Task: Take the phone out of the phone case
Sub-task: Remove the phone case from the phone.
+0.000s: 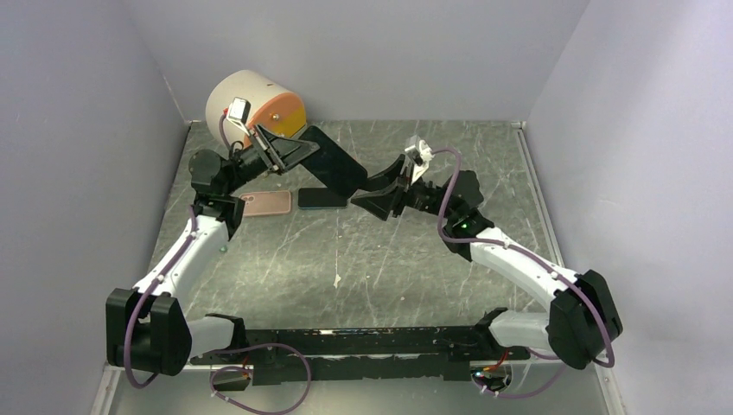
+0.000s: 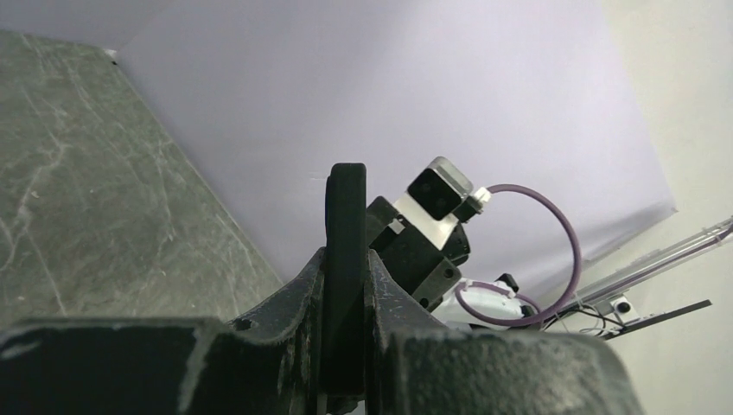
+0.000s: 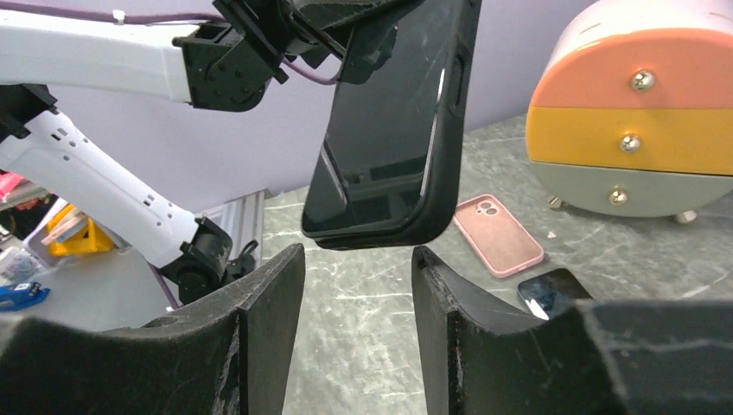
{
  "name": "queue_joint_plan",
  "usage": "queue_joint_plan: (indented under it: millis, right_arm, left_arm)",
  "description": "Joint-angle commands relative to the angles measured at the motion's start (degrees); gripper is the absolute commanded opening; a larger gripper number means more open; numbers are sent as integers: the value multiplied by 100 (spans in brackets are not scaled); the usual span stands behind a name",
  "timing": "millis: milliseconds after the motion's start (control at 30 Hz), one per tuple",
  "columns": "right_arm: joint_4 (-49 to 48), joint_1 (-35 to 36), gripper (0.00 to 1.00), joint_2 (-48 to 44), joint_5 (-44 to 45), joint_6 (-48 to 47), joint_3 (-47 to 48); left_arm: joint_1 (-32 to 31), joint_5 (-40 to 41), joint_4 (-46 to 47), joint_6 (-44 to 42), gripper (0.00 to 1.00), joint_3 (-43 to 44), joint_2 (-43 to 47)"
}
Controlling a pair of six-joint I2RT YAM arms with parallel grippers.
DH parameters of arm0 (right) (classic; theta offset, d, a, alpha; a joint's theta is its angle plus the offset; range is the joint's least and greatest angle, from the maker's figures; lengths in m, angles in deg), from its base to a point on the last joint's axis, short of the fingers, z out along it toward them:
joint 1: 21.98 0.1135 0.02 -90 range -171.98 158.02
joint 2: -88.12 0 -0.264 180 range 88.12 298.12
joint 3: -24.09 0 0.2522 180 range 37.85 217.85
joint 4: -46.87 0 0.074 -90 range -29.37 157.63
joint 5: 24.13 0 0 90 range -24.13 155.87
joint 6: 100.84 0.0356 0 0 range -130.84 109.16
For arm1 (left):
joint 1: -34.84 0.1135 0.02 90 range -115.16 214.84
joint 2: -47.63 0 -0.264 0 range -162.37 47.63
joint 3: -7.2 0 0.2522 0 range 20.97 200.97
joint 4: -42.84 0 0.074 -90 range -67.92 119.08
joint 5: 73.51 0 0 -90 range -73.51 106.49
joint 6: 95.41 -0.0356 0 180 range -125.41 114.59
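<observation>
Two tools share the work at this moment. The left tool (image 2: 346, 285) is closed almost fully on the upper end of the black phone case (image 1: 333, 164). It pinches the case across its thickness and holds it in the air above the far half of the table (image 1: 389, 268), tilted with the lower end toward the right arm. The phone (image 3: 380, 130) is seated inside the case, its glossy screen facing the right wrist camera. This hold appears meant to anchor the case while leaving its lower end and long edges free for the other arm.

The right tool (image 3: 356, 255) stands about half open and holds nothing. Its fingers flank the space just below the lower end of the case, and no contact is visible. The gap looks narrower than the width of that end, so there is no margin for entry across it.

Clearance:
- A pink-backed phone (image 1: 266, 203) and a dark phone (image 1: 324, 197) lie flat on the table beneath the held case, but downward room is ample.
- A round drawer box (image 1: 259, 99) stands in the far left corner, just behind the left tool, with walls close on that side.
- Open room lies toward the near and right parts of the table. Separation is best directed there.
</observation>
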Motion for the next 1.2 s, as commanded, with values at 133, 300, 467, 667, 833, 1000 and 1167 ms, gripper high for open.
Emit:
queue_joint_plan:
  millis: [133,300,467,667,833,1000,1167]
  right_arm:
    - [-599,-36,47,221,-2,144,152]
    - [-907,-57,47,296,-106,363,227]
    - [-1056,-73,49,237,-164,453,236]
    - [-933,-219,49,64,-236,371,163]
    - [-797,-341,50,-99,-337,279,148]
    - [-896,-428,50,-140,-376,392,174]
    - [-1140,-545,49,-62,-341,603,148]
  left_arm:
    - [-29,174,1241,827,3,-22,3]
    - [-107,108,1141,740,3,-1,-7]
    - [-110,70,1048,653,2,42,-40]
    - [-109,38,1072,620,2,82,-102]
    - [-110,-6,1101,607,3,126,-137]
    - [-110,-64,1168,650,3,140,-176]
    - [-114,-80,1229,683,3,120,-158]
